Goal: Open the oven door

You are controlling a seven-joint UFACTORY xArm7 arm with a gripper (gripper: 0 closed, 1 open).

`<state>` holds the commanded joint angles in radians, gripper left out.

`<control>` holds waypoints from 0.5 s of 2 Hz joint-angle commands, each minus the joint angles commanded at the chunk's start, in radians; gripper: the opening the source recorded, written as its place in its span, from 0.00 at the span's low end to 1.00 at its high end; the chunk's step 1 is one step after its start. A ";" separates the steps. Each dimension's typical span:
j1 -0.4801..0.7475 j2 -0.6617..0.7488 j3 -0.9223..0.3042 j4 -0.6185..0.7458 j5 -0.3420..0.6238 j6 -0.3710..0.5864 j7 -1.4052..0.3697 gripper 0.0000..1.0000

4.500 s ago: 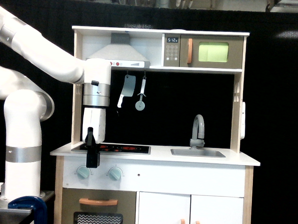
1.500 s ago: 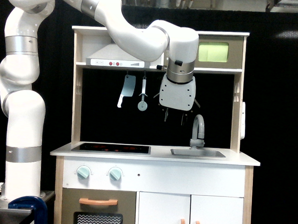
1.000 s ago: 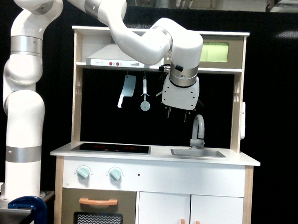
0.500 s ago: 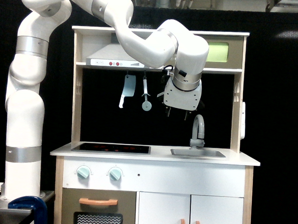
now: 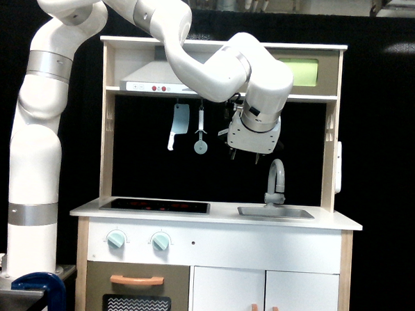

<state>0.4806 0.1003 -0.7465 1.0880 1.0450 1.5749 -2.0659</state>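
The oven door (image 5: 310,73) sits in the top right of the toy kitchen, taupe with a lime-green window. It lies flush with its frame. Its left part and the orange handle are hidden behind my white wrist. My gripper (image 5: 245,157) hangs just below the upper shelf, left of and below the door, above the faucet. Its two dark fingertips (image 5: 232,155) slant downward, stand apart and hold nothing, so it is open. It is tilted steeply and does not touch the door.
A toy cleaver (image 5: 175,124) and a round-headed utensil (image 5: 201,137) hang left of the gripper. The grey faucet (image 5: 278,180) and sink (image 5: 274,212) lie right below it. The stovetop (image 5: 156,205), a lower door with horizontal orange handle (image 5: 137,280) and white cupboards (image 5: 264,298) fill the lower part.
The arm swung from the front of the stovetop up and right to the upper shelf. Over the last second the gripper rose a little, shifted right and tilted.
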 joint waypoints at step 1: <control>-0.033 -0.006 0.029 0.011 0.007 0.016 0.006 1.00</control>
<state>0.4471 0.0940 -0.7180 1.0986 1.0519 1.5904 -2.0595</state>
